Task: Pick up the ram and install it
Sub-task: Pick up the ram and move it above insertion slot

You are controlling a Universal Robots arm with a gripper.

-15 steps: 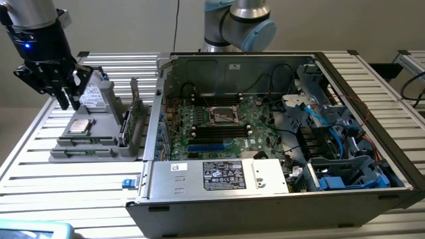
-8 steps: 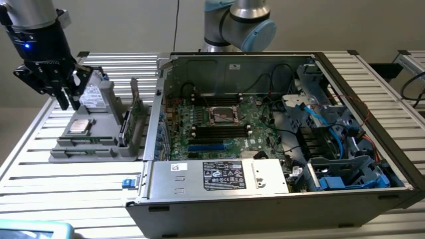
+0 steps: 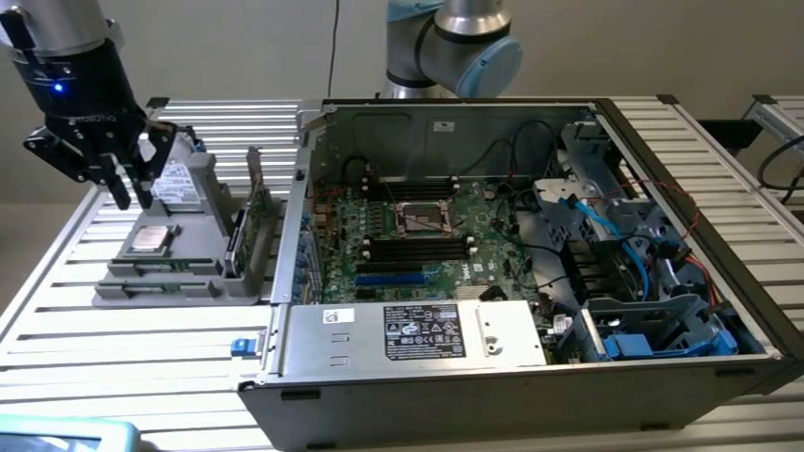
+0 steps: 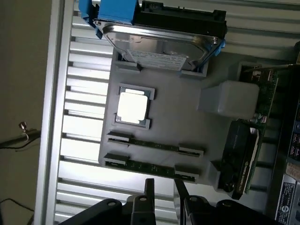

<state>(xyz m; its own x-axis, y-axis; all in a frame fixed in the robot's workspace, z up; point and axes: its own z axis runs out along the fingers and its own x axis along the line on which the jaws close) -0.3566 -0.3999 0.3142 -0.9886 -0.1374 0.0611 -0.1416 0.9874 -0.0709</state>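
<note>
Two ram sticks stand on their long edges in holders on the grey fixture tray (image 4: 178, 117): one ram stick (image 4: 154, 144) and a second ram stick (image 4: 150, 167) beside it. In the exterior view they show as thin green strips (image 3: 161, 268) at the tray's front. My gripper (image 4: 165, 190) hangs above the tray, open, with nothing between its fingers. The second stick lies just beyond the fingertips. In the exterior view the gripper (image 3: 135, 193) hovers over the tray's back part, at the exterior view's left of the computer case.
The tray also holds a silver processor (image 4: 132, 107), a hard drive (image 4: 159, 42) in a blue bracket and an upright green expansion card (image 4: 243, 159). The open computer case (image 3: 703, 311) shows the motherboard with black memory slots (image 3: 421, 250). All stands on a slatted aluminium table (image 3: 75, 330).
</note>
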